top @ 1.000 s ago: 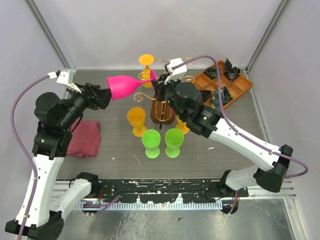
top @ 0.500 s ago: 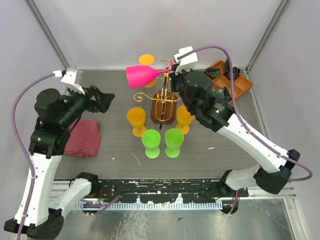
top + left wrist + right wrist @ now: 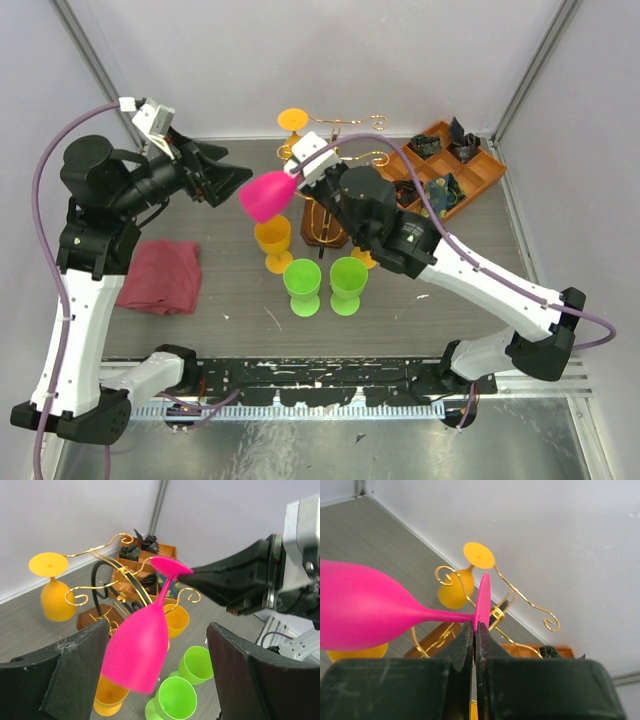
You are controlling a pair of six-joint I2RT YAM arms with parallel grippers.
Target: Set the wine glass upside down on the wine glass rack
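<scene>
Nearest on the surface (image 3: 240,300), two green goblets (image 3: 325,286) stand upright side by side, with a red cloth (image 3: 160,277) toward the left edge. Just behind them is an upright orange goblet (image 3: 272,240). Above it the pink wine glass (image 3: 268,194) hangs in the air, tilted with its bowl low and toward the left. The right pincer (image 3: 475,628) is clamped tight on the rim of the glass's foot. The left pincer (image 3: 157,630) is spread wide and holds nothing, its fingers either side of the bowl and seemingly clear of it. Behind them stands the wine glass rack (image 3: 320,222), its gold arms curling out toward the far edge. An orange glass (image 3: 50,587) seems to hang there upside down. An orange tray (image 3: 470,165) sits in the far right corner. The glass looks turned over and in transit. Next, I judge, the stem must slide between a free pair of wires so the foot rests on them
</scene>
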